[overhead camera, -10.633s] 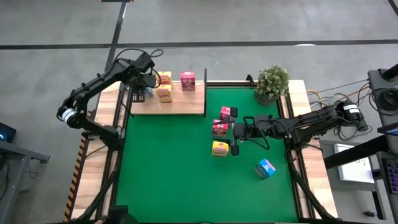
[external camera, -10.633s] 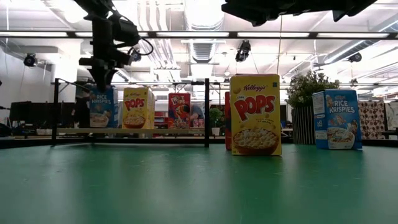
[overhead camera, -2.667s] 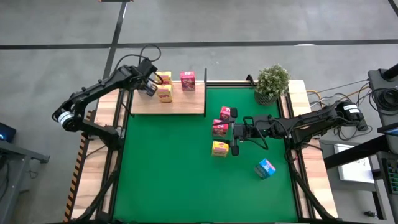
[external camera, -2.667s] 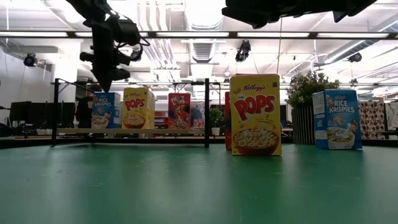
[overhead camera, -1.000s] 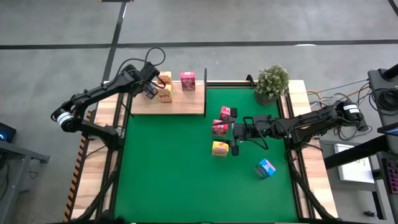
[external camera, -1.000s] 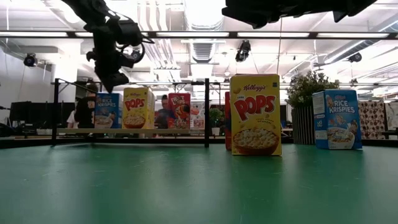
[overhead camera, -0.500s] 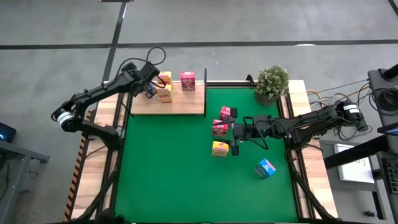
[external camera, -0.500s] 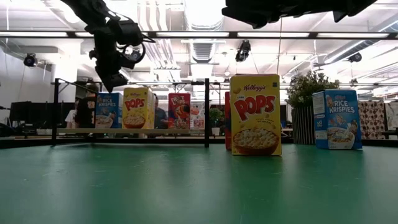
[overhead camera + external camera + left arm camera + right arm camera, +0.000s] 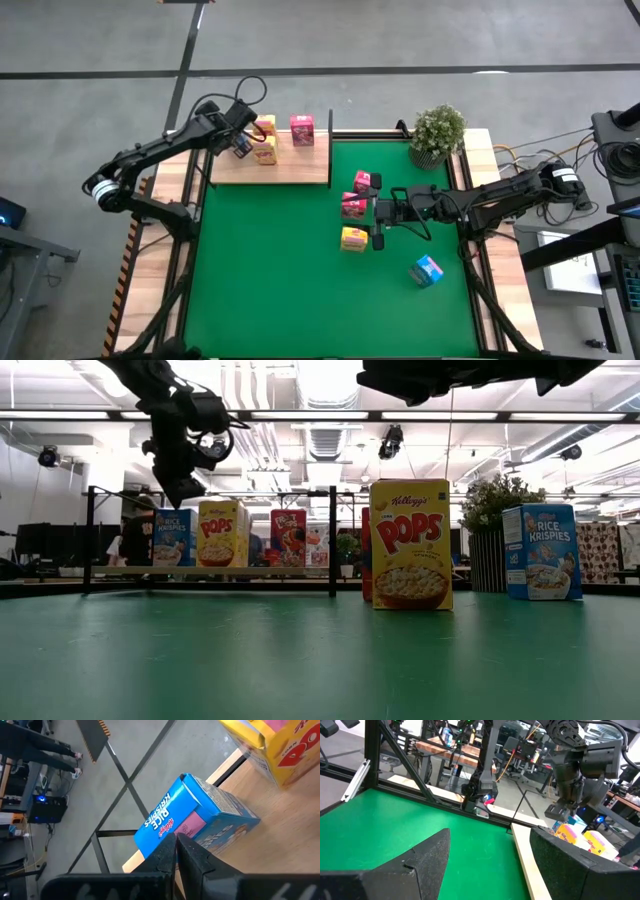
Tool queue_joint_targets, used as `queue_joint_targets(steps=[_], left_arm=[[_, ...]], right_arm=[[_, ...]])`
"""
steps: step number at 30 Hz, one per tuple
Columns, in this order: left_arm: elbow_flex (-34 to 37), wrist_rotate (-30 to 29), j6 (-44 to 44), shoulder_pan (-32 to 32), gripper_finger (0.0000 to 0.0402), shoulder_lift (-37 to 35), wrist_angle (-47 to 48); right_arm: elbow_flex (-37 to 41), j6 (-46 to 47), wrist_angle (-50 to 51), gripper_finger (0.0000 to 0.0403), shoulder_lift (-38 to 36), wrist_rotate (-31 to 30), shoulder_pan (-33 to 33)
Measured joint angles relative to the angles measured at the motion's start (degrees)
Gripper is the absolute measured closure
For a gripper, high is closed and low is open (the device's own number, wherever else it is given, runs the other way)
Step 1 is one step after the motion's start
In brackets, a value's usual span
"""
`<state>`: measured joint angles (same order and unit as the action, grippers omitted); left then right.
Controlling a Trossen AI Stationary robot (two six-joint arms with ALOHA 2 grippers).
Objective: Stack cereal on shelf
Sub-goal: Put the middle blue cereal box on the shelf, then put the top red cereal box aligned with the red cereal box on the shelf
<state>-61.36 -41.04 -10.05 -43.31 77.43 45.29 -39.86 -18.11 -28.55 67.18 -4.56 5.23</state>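
Left gripper [image 9: 240, 146] hangs over the left end of the shelf [image 9: 300, 170], fingers pressed together, nothing between them. In the left wrist view the closed fingertips [image 9: 176, 851] sit just above a blue cereal box [image 9: 195, 820] that stands on the light-wood board.

On the shelf, low view: blue Rice Krispies box [image 9: 173, 537] at the left, yellow Pops box [image 9: 222, 533] just beside it, pink box [image 9: 288, 537] further right, all upright. From above a second yellow box [image 9: 264, 126] shows behind the first.

Right gripper [image 9: 377, 213] is out over the green mat [image 9: 270, 280], fingers spread wide and holding nothing; in the right wrist view both dark fingers [image 9: 427, 857] stand well apart with bare mat between.

On the mat, just left of the right gripper: two pink boxes [image 9: 361, 182], one behind the other, and a yellow box [image 9: 352, 239] nearest the camera in the low view. A lone blue box [image 9: 427, 270] stands at an angle toward the mat's right side.

Potted plant [image 9: 437, 132] stands at the mat's far right corner
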Motion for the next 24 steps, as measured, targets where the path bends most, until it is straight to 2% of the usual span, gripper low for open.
queue_joint_targets(steps=[8,12,20,24], left_arm=[[-2.23,0.09,0.74,2.07,0.0402,-0.95,1.33],[-4.48,0.21,3.9,4.34,0.0402,-1.77,3.99],[-4.61,13.96,12.98,10.99,0.0402,-5.64,14.37],[-1.85,12.83,12.61,10.62,0.0402,-7.78,13.75]], right_arm=[[0.0,0.0,0.0,0.014,-0.01,0.0,-0.01],[0.0,0.02,0.01,0.014,-0.02,0.0,-0.01],[0.0,0.02,0.12,0.014,-0.02,0.0,0.0],[0.0,-0.02,0.24,0.014,-0.02,0.02,-0.01]])
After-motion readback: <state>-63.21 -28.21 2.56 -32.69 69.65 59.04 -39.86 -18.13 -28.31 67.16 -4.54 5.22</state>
